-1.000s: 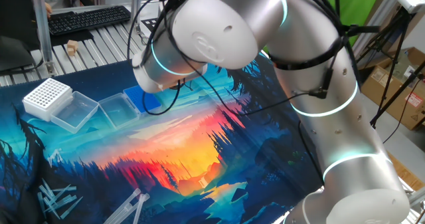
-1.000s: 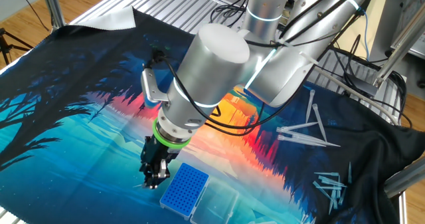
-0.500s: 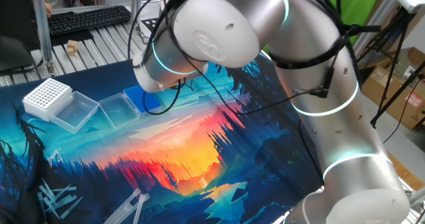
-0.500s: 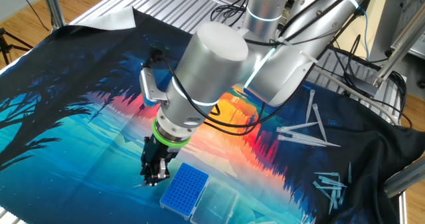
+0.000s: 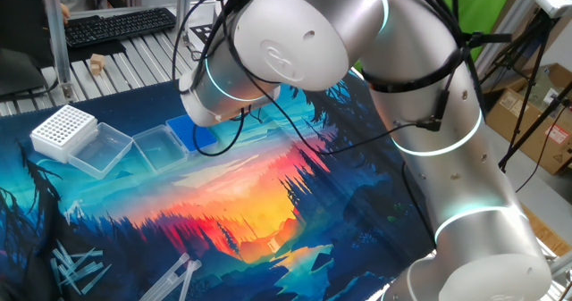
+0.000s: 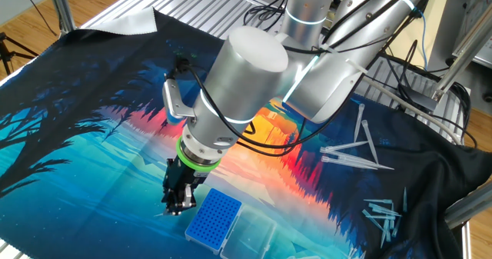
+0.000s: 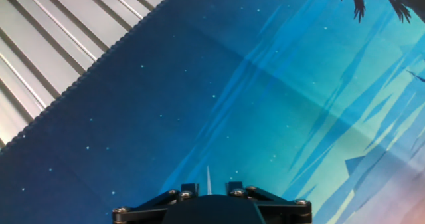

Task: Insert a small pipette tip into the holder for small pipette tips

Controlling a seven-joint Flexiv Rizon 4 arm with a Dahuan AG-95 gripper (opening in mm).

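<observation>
My gripper (image 6: 176,204) hangs just left of the holder for small pipette tips (image 6: 214,217), a bright-blue rack with a grid of tiny holes, and a little above the mat. In the hand view the gripper (image 7: 208,185) is shut on the small pipette tip (image 7: 208,176), a thin pale sliver that points out between the fingers over bare blue mat. The holder does not show in the hand view. In one fixed view the arm covers the gripper and part of the blue holder (image 5: 203,137); the holder's clear lid (image 5: 159,146) lies open beside it.
A larger white perforated rack (image 5: 63,128) with a clear lid (image 5: 101,149) stands left of the holder. Long clear tips lie in loose piles (image 6: 351,151) (image 6: 384,214) (image 5: 76,267). The mat's edge and metal slats (image 7: 53,58) are near the gripper.
</observation>
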